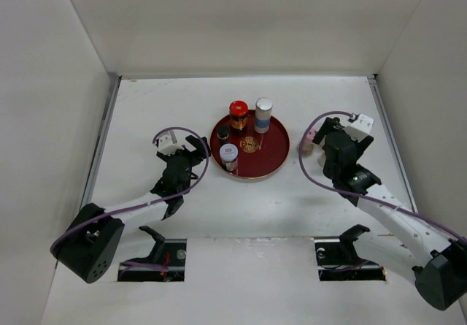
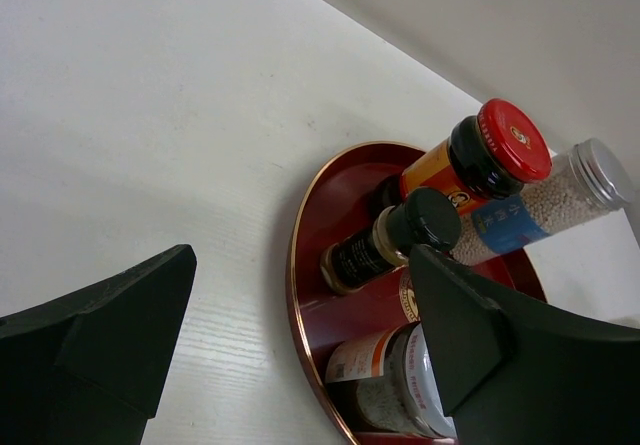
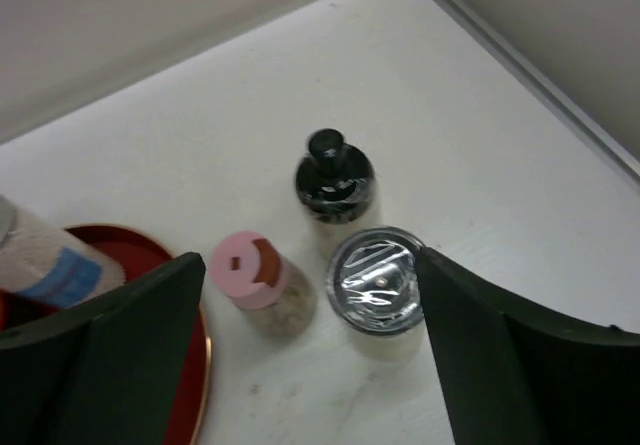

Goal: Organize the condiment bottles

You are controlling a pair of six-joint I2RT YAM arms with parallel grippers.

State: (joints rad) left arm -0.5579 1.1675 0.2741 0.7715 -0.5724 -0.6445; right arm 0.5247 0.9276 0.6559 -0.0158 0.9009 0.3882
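From above, four of the condiment bottles stand in the round red tray in the middle of the worktop: a red-capped jar, a tall white bottle, a little black-capped bottle and a white-lidded jar. The left claw sits just beside the tray's left edge. The right claw is off to the tray's right, partly hiding more small bottles. The left wrist camera shows the left claw spread wide with nothing in it, facing the tray. The right wrist camera shows the right claw spread wide too, holding nothing. Three bottles stand on the bare worktop right below it: a pink-capped shaker, a silver-lidded jar and, farther off, a black-topped bottle. The silver one is just beside one side of the claw, and the pink one is nearer the tray. All three stand straight up, so I think the right arm, being much nearer, should reach down over one.
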